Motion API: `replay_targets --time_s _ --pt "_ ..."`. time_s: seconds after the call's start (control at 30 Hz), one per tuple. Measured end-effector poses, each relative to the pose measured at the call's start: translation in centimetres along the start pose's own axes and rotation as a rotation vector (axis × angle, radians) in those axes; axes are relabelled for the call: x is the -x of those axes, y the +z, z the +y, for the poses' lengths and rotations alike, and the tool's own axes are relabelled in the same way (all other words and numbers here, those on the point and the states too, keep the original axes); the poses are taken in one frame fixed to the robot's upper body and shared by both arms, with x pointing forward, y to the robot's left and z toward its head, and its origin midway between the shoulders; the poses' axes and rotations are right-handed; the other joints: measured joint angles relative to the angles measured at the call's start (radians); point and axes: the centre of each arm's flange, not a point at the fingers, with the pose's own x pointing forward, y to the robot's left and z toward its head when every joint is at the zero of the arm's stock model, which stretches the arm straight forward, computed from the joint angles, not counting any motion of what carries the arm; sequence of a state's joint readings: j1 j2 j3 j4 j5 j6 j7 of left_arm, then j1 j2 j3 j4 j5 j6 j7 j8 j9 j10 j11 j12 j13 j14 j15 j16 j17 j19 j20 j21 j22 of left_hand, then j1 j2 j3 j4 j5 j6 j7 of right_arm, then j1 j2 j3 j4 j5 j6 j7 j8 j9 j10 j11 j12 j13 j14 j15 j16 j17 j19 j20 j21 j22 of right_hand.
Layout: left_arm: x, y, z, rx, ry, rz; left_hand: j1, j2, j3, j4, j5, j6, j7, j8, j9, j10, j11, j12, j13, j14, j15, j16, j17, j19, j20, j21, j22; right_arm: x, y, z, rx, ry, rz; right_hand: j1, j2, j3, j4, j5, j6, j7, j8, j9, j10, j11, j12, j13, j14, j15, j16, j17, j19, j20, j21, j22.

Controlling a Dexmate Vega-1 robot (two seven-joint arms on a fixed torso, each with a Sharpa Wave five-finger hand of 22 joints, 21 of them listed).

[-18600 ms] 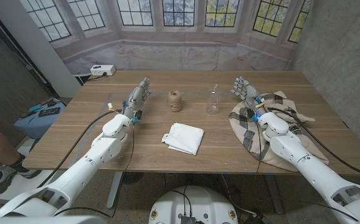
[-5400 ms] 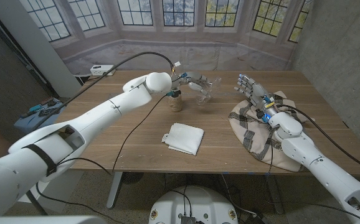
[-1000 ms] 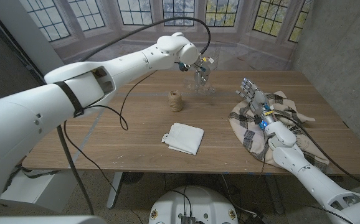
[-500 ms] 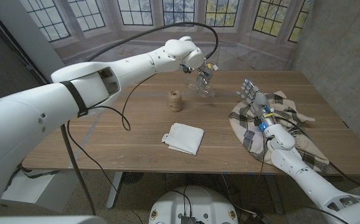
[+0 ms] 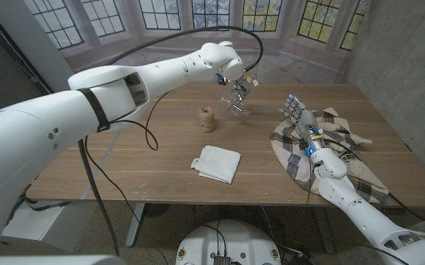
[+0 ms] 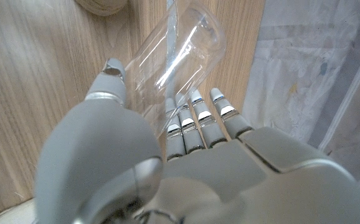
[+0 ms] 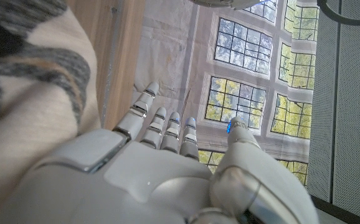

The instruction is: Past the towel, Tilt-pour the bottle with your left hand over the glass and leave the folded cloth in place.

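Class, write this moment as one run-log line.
left hand: holds clear bottle tilted above table | right hand: open above patterned towel | folded cloth: untouched

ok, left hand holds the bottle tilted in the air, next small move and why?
Probably roll the wrist back to right the bottle: the left hand grips it well tilted above the table beyond the twine spool, and it looks clear through, nothing left to pour. The folded cloth lies untouched nearer the robot.
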State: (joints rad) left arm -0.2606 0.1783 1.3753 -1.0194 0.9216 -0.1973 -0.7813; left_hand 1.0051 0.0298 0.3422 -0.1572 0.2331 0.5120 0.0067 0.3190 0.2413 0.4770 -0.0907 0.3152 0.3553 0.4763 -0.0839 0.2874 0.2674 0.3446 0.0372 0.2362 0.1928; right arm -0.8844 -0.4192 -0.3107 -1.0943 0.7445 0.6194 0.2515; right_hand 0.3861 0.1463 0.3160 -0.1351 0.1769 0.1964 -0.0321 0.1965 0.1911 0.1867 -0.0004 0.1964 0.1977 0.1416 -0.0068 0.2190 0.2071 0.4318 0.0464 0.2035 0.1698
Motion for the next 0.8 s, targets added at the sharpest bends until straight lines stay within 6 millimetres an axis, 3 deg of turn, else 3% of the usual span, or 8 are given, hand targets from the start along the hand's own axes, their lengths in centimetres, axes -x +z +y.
replay_targets --time_s 0.8 --pt "-1.0 -0.6 0.5 -0.130 -0.041 0.008 0.000 0.000 0.003 -0.003 0.002 0.000 0.000 0.000 0.000 0.000 0.000 0.000 0.004 -0.007 -0.004 0.000 0.004 -0.005 -0.005 0.000 0.000 -1.1 1.2 0.3 0.022 0.003 -0.011 0.001 -0.001 0.000 0.000 0.004 0.000 0.000 0.000 0.000 0.000 0.000 0.000 0.000 0.000 0.000 0.000 0.000 0.000 0.000 -0.004 0.000"
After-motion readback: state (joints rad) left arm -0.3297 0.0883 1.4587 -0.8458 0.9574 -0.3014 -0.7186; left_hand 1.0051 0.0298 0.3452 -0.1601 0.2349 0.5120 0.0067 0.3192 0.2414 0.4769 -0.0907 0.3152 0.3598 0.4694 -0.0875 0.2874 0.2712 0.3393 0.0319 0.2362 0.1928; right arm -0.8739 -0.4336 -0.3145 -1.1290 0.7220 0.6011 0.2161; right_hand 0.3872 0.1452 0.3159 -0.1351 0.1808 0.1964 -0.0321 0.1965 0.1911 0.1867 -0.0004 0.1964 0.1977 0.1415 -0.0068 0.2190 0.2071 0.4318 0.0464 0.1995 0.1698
